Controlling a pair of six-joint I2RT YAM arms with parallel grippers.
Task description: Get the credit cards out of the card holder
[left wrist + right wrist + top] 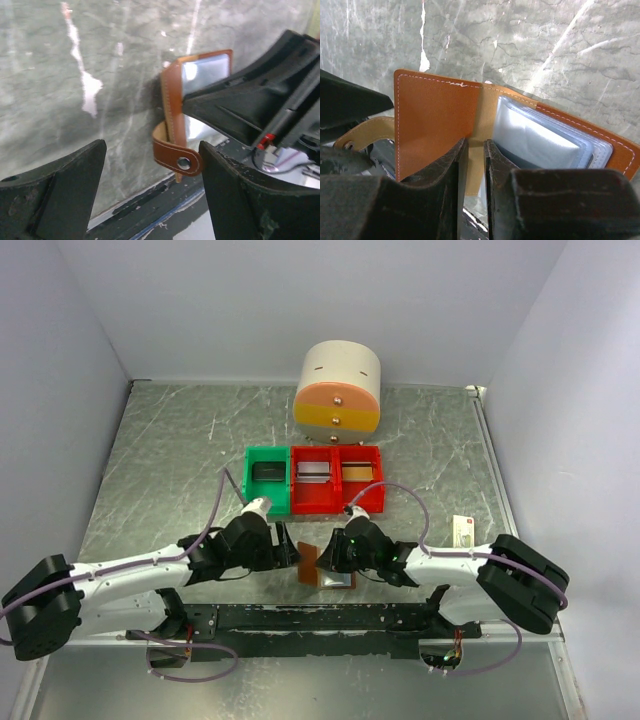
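Nothing here carries writing I can read; the nearest to a label is a red mark on the small cream box point(462, 530) right of centre in the overhead view, too small to make out. The card holder point(322, 566) sits just below the middle of that view, on the grey marbled table point(160, 470) and close to the black rail point(320, 618), right between my two grippers. It is tan-brown and leather-like, with pale stitching round the edge, and it is folded open. From the right wrist I see one plain flap at left-centre and a stack of clear pockets point(545, 140) showing pale blue-grey at right; I cannot tell cards from pockets there. From the left wrist the flap stands upright, and a strap point(175, 155) with a metal snap curls out below it. My right gripper point(474, 150) has its fingers pressed almost together, pressing down on the holder at the fold between flap and pockets, and its black body hides the holder's lower right in the left wrist view. My left gripper point(152, 150) is spread wide and grips nothing; whether its finger brushes the strap I cannot tell. Above centre in the overhead view a green bin point(250, 480) and a red bin point(335, 505) stand side by side, with a round cream and orange drawer unit point(338, 390) behind them
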